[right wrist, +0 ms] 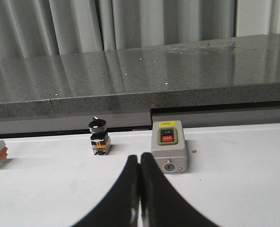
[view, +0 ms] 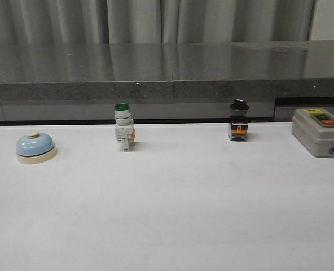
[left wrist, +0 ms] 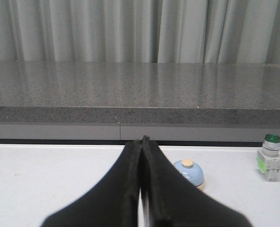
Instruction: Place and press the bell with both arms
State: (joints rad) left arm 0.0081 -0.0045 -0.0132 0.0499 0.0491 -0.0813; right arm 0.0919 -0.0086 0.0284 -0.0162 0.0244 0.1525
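Note:
The light blue bell (view: 35, 147) with a cream base and cream button stands upright on the white table at the far left. It also shows in the left wrist view (left wrist: 189, 172), partly behind a finger. My left gripper (left wrist: 141, 142) is shut and empty, short of the bell and a little to its side. My right gripper (right wrist: 139, 157) is shut and empty, far from the bell, just in front of the grey switch box. Neither arm shows in the front view.
A green-capped white push-button switch (view: 123, 126) and a black-knobbed switch (view: 238, 121) stand along the table's back. A grey switch box (view: 320, 131) with a red OFF button sits at the far right. A dark stone ledge (view: 167, 70) runs behind the table.

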